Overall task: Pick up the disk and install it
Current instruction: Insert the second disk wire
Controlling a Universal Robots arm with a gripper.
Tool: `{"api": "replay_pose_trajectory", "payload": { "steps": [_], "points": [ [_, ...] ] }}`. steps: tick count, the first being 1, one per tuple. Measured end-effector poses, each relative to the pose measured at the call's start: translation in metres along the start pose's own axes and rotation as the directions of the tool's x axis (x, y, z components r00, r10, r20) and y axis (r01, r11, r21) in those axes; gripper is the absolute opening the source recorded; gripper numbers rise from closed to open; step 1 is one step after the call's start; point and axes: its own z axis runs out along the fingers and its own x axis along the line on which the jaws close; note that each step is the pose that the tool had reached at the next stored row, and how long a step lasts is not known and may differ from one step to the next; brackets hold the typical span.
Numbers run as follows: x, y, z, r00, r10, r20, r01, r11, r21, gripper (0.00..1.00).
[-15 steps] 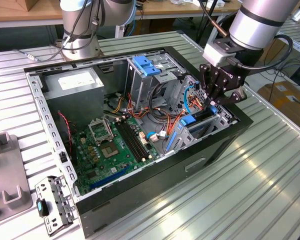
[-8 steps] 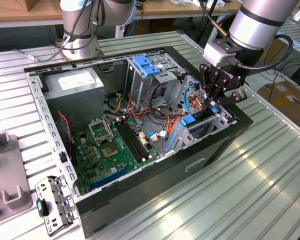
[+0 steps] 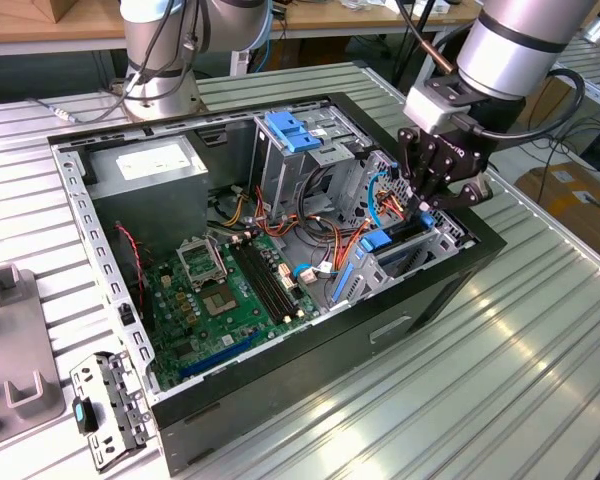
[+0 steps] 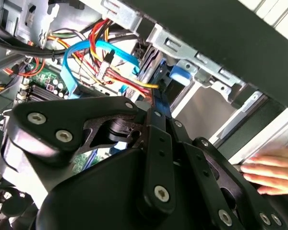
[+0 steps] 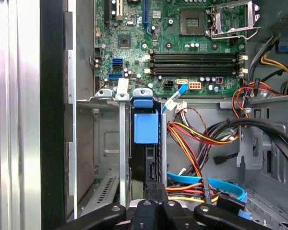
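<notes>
jaws: gripper (image 3: 427, 203) is down at the drive cage (image 3: 435, 240); the jaws are shut.
disk: edge-on in the cage slot just below the jaws, blue rail (image 5: 146, 125) showing.
handling: judged rigid, dense, shock-sensitive; hold by the side rails.
around: cables (image 5: 201, 136) beside; motherboard (image 3: 230, 290) beyond; a hand (image 4: 271, 168) on the case edge.

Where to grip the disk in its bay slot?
Likely the blue-railed outer edge of the disk, coming down through the open side of the case. It stands edge-on between the metal bay walls, so its broad faces look out of reach.
</notes>
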Motion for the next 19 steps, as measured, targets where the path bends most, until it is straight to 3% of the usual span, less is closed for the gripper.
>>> {"api": "replay_pose_trajectory", "payload": {
  "steps": [4,11,13,15,19],
  "points": [
    [0.0002,0.0101,0.0002,1.0000,0.000,0.0004,0.000,1.0000,0.0000,0.11],
    [0.0002,0.0111,0.0000,1.0000,0.000,0.0004,0.000,1.0000,0.0000,0.11],
    [0.0004,0.0112,-0.0085,1.0000,0.000,0.0005,0.000,1.0000,0.0000,0.11],
    [0.0009,0.0115,-0.0280,1.0000,0.000,0.0005,0.000,1.0000,0.0000,0.11],
    [0.0010,0.0117,-0.0473,1.0000,0.000,0.0009,0.000,1.0000,0.0000,0.11]
  ]
}}
